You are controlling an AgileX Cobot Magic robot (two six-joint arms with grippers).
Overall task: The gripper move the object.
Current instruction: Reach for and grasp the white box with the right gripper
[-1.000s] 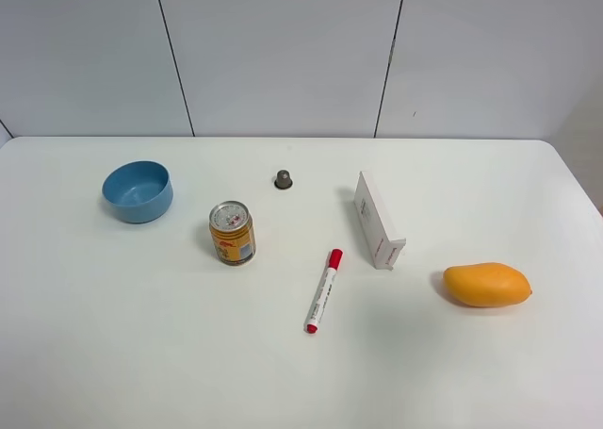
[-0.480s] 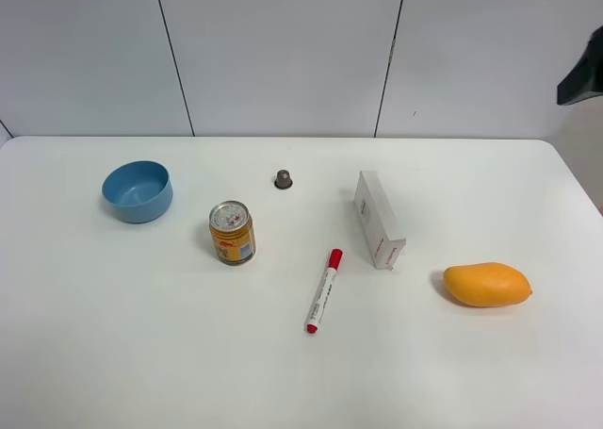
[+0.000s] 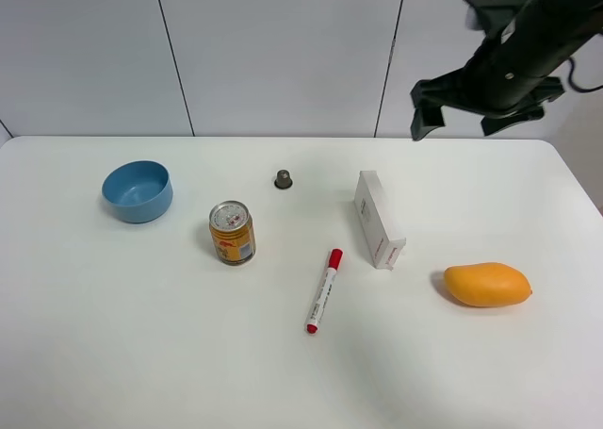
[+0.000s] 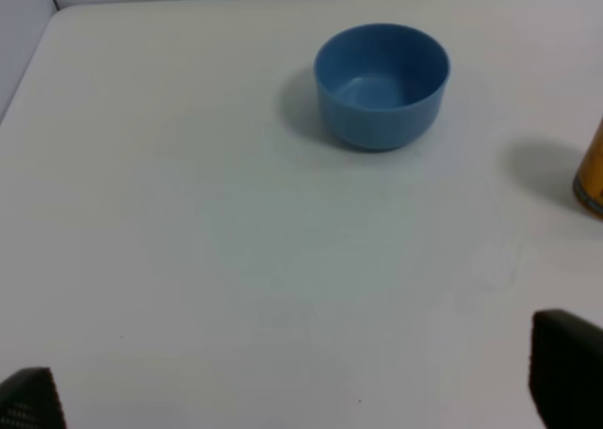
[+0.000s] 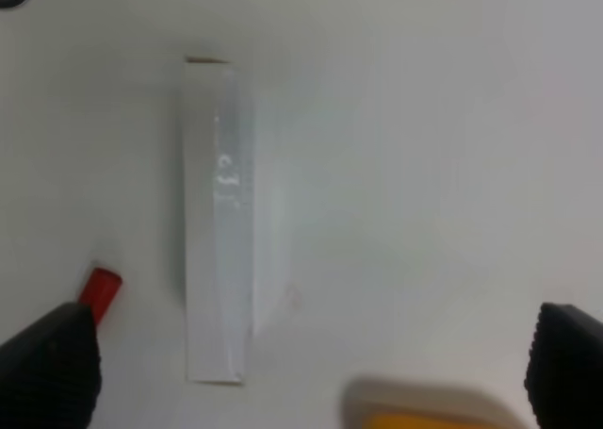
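Note:
The object, a long white carton with red print at its near end, lies on the white table right of centre. My right gripper hangs high above the table's back right, beyond the carton, with its two black fingers spread wide and empty. In the right wrist view the carton lies lengthwise below the open right gripper, well apart from it. My left gripper is open and empty over bare table. It does not show in the exterior high view.
A red-capped marker lies left of the carton, and an orange mango lies to its right. A yellow can, a blue bowl and a small grey piece stand further left. The bowl also shows in the left wrist view.
My right arm has come into view from the upper right and moved left, above the table's back. Nothing on the table has moved.

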